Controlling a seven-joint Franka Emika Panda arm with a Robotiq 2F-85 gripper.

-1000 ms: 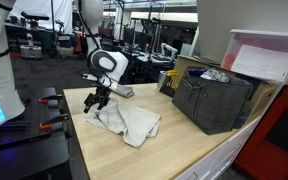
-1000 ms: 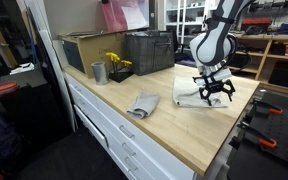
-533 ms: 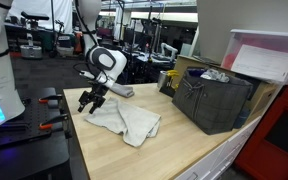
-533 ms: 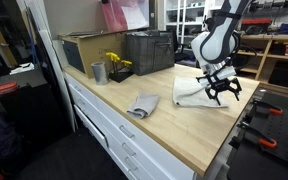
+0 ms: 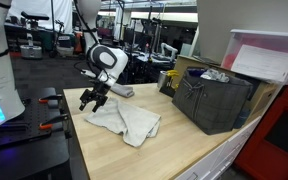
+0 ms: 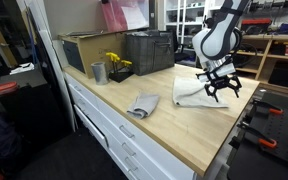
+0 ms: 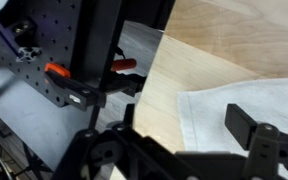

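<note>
Cloth, white and rumpled, lies flat on the desk, one edge just below the fingers, which hang spread and empty above it. A clean pinch likely calls for a straight descent onto that edge, closing only once both tips bracket a fold.
</note>
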